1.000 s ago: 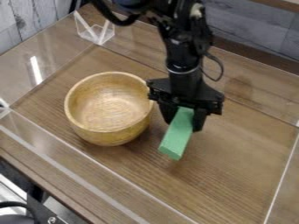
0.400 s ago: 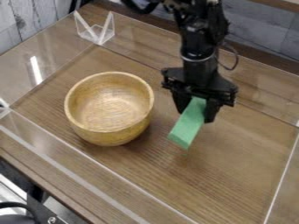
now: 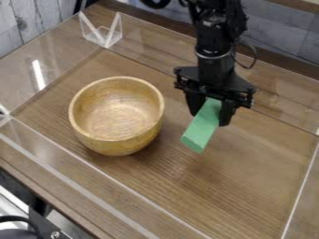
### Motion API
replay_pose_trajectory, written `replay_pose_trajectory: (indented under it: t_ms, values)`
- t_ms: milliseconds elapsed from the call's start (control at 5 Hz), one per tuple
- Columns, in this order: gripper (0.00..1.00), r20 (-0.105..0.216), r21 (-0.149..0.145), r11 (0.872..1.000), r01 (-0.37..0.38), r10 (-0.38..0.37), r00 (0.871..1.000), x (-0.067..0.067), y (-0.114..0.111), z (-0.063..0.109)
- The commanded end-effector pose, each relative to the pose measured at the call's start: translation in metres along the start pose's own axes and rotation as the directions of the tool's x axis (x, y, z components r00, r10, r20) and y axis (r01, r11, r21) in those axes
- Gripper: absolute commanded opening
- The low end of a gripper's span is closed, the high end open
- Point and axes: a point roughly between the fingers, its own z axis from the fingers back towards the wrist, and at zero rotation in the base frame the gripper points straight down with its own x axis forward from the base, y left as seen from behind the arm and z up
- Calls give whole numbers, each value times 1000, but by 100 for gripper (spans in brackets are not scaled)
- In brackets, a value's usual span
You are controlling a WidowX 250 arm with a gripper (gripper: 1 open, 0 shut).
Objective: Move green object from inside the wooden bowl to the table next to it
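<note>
Black gripper [image 3: 214, 109] clamped tight on upper end of green block [image 3: 200, 131], pointing straight down. Block hanging tilted above brown table [image 3: 249, 187], right of wooden bowl [image 3: 116, 114], clear of its rim.

Back wall: pale grey planks [image 3: 50, 14], weathered look, running across the top left.
Light: soft glare on the clear acrylic walls [image 3: 32, 70].
Lower left corner: dark, details unclear.
</note>
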Motion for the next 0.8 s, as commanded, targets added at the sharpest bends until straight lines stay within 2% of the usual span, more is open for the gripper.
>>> replay_pose_trajectory:
  t_ms: [0, 200, 600]
  values:
    - [0, 50, 4, 999, -44, 43, 998, 10, 5, 8]
    - [0, 47, 14, 997, -78, 77, 996, 7, 9, 3]
    - [0, 35, 14, 999, -39, 39, 999, 15, 16, -3]
